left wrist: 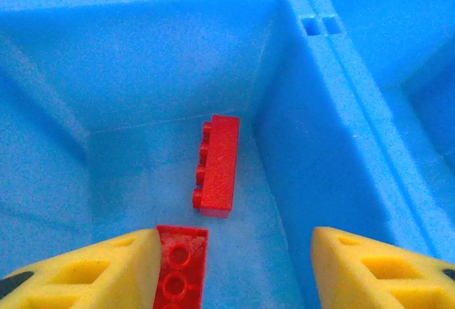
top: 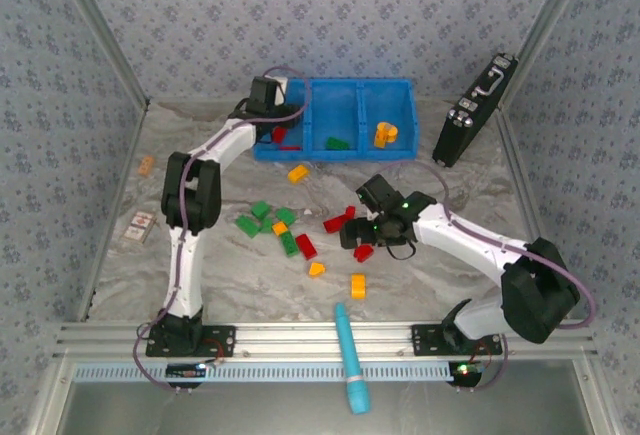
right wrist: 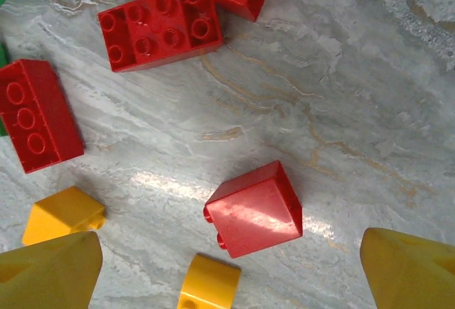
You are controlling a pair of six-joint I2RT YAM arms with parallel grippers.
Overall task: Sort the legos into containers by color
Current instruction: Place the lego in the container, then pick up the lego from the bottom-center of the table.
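- On the near side of the bright blue rectangular plastic bin [top: 330, 155], out on the grey marbled table [top: 240, 285] — right gripper [top: 362, 238] poised over the loose legos, yellow fingers [right wrist: 50, 273] spread wide, gripping nothing.
- Almost straight below it, a touch ahead of the fingertip line: a red slope-topped plastic brick [right wrist: 252, 209], squarish, its edges turned diagonal to the line from finger to finger. Probably calls for a small wrist turn before closing.
- Just beside that brick, on its fingertip side, a small yellow-orange plastic brick [right wrist: 210, 284]; some risk of pinching both together.
- Inside the bin's left compartment [left wrist: 142, 74]: left gripper [left wrist: 234, 232] slack, jaws parted. A red plastic brick [left wrist: 181, 270] lies hollow underside up on the floor below the fingers, touching neither.
- Beyond it, flat on the compartment floor, a long red plastic brick [left wrist: 217, 163] — long axis running away from the fingertips, close beside the divider.
- For the next red piece in front of the bin, right arm plainly the nearer; left arm up at the bin, well apart from the pile.
- Further along the bin: a green plastic brick [top: 337, 142] in the middle compartment, a yellow-orange stack [top: 386, 135] in the right one.
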